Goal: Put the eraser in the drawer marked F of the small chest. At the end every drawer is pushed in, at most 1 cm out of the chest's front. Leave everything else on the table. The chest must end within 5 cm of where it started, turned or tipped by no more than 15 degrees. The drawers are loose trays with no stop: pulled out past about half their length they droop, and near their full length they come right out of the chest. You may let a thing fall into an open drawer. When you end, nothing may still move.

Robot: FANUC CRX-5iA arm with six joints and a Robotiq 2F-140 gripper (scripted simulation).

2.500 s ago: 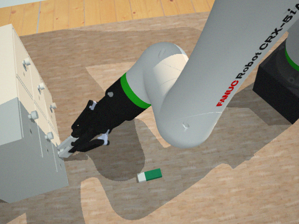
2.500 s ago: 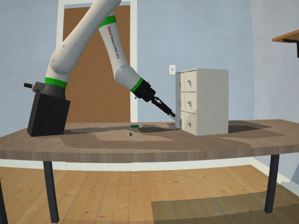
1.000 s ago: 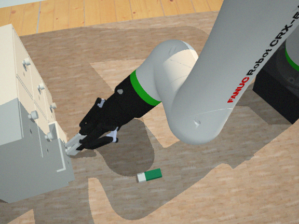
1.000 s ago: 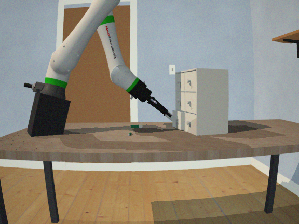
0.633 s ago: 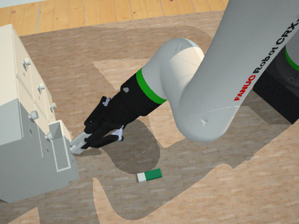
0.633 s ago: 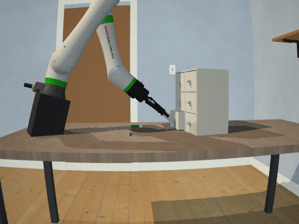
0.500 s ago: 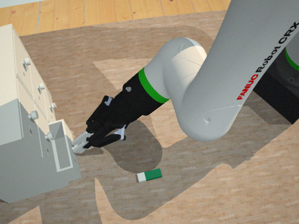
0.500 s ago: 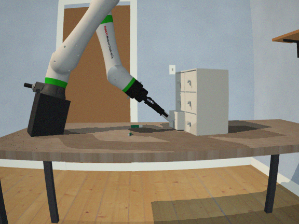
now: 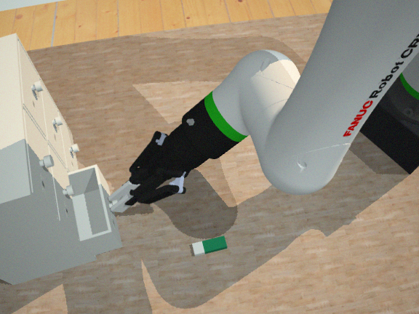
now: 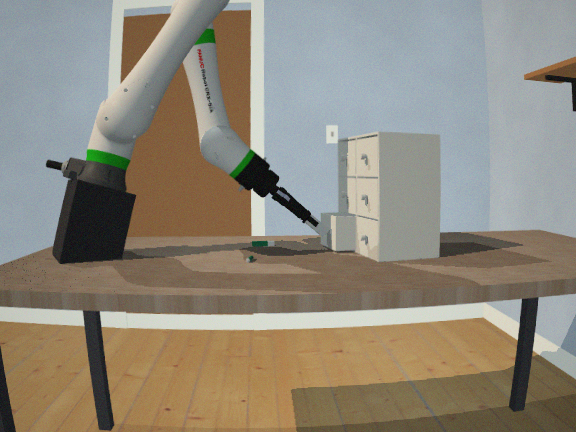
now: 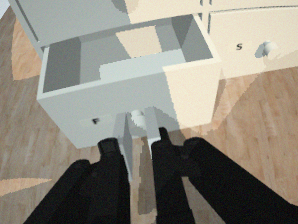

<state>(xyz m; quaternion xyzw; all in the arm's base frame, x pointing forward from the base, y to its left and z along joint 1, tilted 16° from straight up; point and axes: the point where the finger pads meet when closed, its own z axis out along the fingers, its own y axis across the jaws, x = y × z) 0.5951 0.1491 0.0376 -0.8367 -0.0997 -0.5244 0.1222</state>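
Observation:
The eraser (image 9: pixel 209 245) (image 10: pixel 262 243), green with a white end, lies flat on the table, to the right of the chest and apart from it. The small cream chest (image 9: pixel 12 91) (image 10: pixel 405 195) stands at the table's left in the top view. Its bottom drawer (image 9: pixel 81 217) (image 10: pixel 342 232) (image 11: pixel 80 111) on the near side is pulled part way out and shows empty inside. I cannot read its letter. My gripper (image 9: pixel 118 200) (image 10: pixel 315 223) (image 11: pixel 138 124) is shut on that drawer's knob, low over the table in front of the chest.
A small green and white thing (image 10: pixel 249 259) lies on the table nearer the front edge. The robot's black base (image 10: pixel 92 220) (image 9: pixel 393 120) stands at the far end of the table. The other drawers (image 9: pixel 40 109) are pushed in.

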